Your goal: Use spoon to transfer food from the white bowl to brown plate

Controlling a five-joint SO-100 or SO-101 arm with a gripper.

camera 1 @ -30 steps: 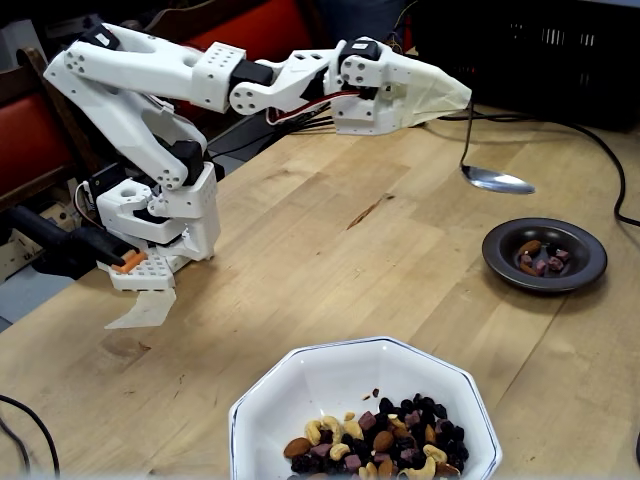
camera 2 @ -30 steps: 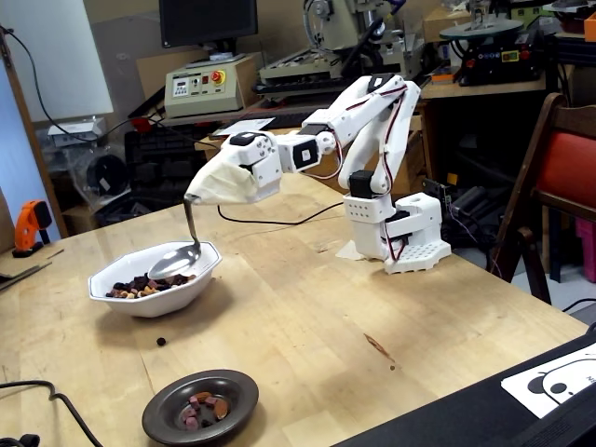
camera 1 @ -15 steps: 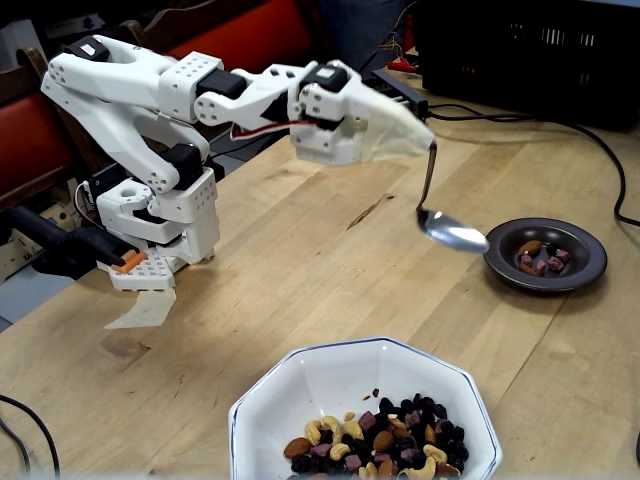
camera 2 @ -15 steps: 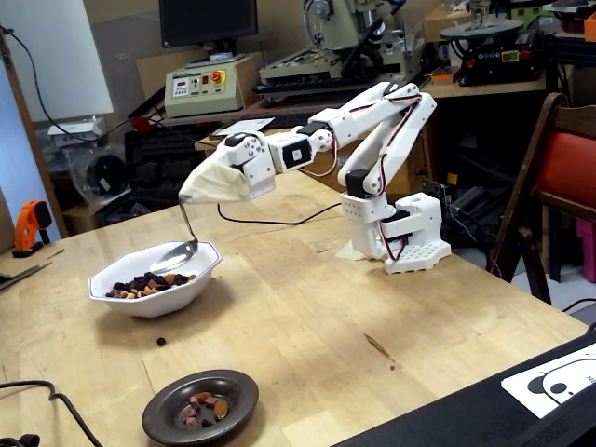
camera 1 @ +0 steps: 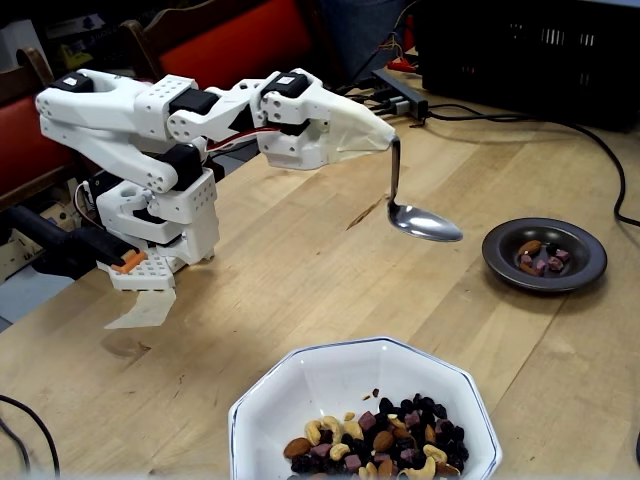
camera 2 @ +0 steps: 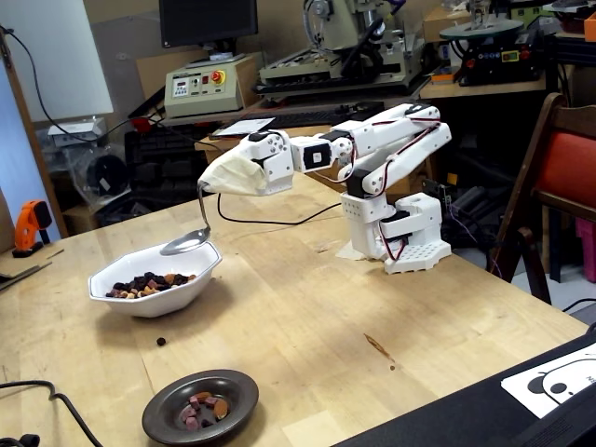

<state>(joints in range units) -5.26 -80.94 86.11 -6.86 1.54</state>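
My gripper (camera 1: 385, 138) is wrapped in a cream cover and shut on the handle of the silver spoon (camera 1: 425, 222). The spoon hangs down with its bowl level, and I see no food in it. It hovers above the table, beyond the far rim of the white bowl (camera 1: 300, 372). In the other fixed view the spoon (camera 2: 184, 244) shows just above the white bowl's (camera 2: 154, 298) back rim. Trail mix (camera 1: 385, 445) lies in the white bowl. The brown plate (camera 1: 500, 262) holds a few pieces of food (camera 1: 543, 258). It also shows in the other fixed view (camera 2: 168, 421).
One stray dark piece (camera 2: 161, 342) lies on the table between bowl and plate. The arm's base (camera 2: 405, 237) stands at the table's far side. A black crate (camera 1: 530, 50) and cables (camera 1: 610, 160) lie behind the plate. A red chair (camera 2: 568, 168) stands beside the table.
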